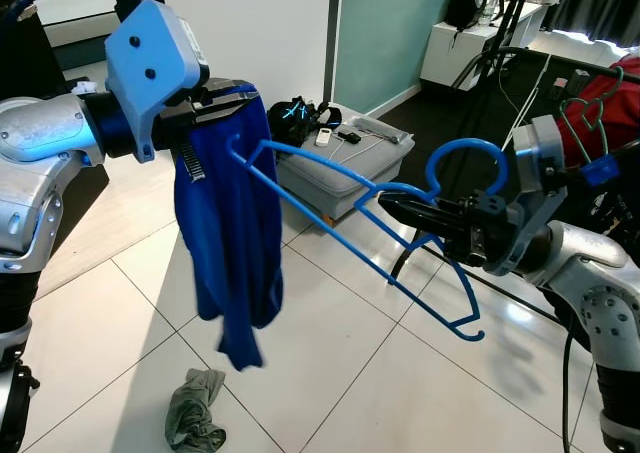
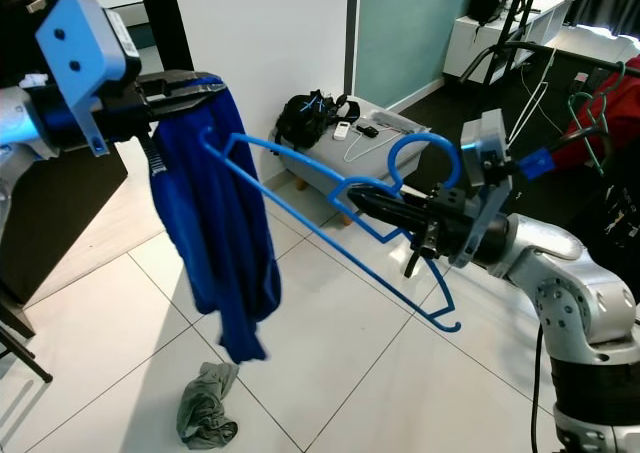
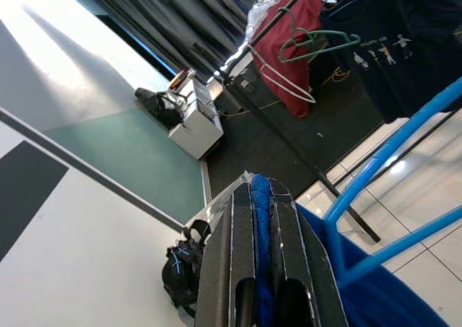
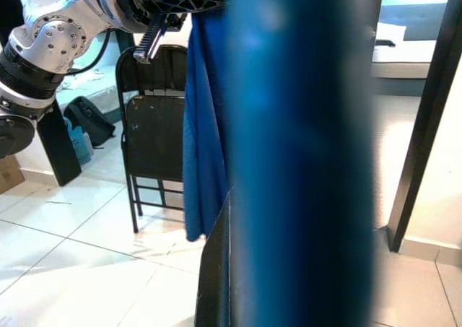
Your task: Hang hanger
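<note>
At 9 o'clock our left gripper pinches the blue garment | right gripper clamps the blue hanger | we should thread slowly toward the rack.

The left gripper held a garment up at left; the right gripper clasped a hanger at right, its far end in front of the garment. A rag lay on the floor below, a clothes rack behind.
</note>
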Controlling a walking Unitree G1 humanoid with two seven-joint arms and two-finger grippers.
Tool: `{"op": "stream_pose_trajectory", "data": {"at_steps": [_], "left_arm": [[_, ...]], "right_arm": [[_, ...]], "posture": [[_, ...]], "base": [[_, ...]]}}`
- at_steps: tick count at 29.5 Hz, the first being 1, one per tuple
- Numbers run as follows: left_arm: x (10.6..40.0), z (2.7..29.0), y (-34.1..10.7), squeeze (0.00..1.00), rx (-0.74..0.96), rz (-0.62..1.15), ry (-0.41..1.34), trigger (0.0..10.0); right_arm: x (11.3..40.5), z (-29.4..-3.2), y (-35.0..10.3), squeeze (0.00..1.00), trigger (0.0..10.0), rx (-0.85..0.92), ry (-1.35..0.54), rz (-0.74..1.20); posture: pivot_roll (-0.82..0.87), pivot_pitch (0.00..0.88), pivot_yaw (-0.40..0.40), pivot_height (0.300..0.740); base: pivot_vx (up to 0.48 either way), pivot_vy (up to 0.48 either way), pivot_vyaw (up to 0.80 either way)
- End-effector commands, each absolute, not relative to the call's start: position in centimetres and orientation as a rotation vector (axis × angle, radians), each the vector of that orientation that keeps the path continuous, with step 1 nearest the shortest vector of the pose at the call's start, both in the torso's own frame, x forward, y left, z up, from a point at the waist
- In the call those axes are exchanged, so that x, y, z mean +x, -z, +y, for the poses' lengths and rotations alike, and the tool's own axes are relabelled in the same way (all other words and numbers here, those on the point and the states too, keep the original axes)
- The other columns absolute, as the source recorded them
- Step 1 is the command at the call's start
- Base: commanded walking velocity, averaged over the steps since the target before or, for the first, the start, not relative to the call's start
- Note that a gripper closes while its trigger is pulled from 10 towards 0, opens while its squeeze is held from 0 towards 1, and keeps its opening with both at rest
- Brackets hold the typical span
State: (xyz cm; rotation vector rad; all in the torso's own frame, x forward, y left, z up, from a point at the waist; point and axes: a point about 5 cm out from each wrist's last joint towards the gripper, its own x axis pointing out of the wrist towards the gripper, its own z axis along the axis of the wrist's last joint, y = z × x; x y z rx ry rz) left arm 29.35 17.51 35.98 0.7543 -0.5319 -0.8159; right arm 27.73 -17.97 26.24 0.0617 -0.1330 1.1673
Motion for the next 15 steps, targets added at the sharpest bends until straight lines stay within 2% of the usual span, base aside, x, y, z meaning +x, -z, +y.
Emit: {"op": "stream_pose_trajectory", "data": {"at_steps": [1, 10, 12, 15], "left_arm": [[28.9, 16.7, -36.7, 0.00, 0.777, -0.573, 0.853, 10.0], [28.7, 16.3, -37.0, 0.00, 0.778, -0.587, 0.868, 10.0], [28.3, 15.6, -37.5, 0.00, 0.766, -0.619, 0.886, 10.0], [28.2, 15.4, -37.7, 0.00, 0.761, -0.630, 0.893, 10.0]], "right_arm": [[27.5, -18.3, -26.8, 0.00, 10.0, 0.050, -1.172, -0.161], [27.8, -18.7, -26.4, 0.00, 10.0, 0.027, -1.130, -0.132], [28.5, -17.9, -24.9, 0.00, 10.0, -0.021, -1.088, -0.017], [28.7, -17.5, -24.2, 0.00, 10.0, -0.040, -1.069, 0.036]], "posture": [[-0.04, 0.000, -0.003, 0.740], [-0.04, 0.000, 0.001, 0.740], [-0.04, 0.000, 0.002, 0.740], [-0.04, 0.000, 0.003, 0.740]], "base": [[0.000, 0.000, 0.00], [0.000, 0.000, 0.00], [0.000, 0.000, 0.00], [0.000, 0.000, 0.00]]}}
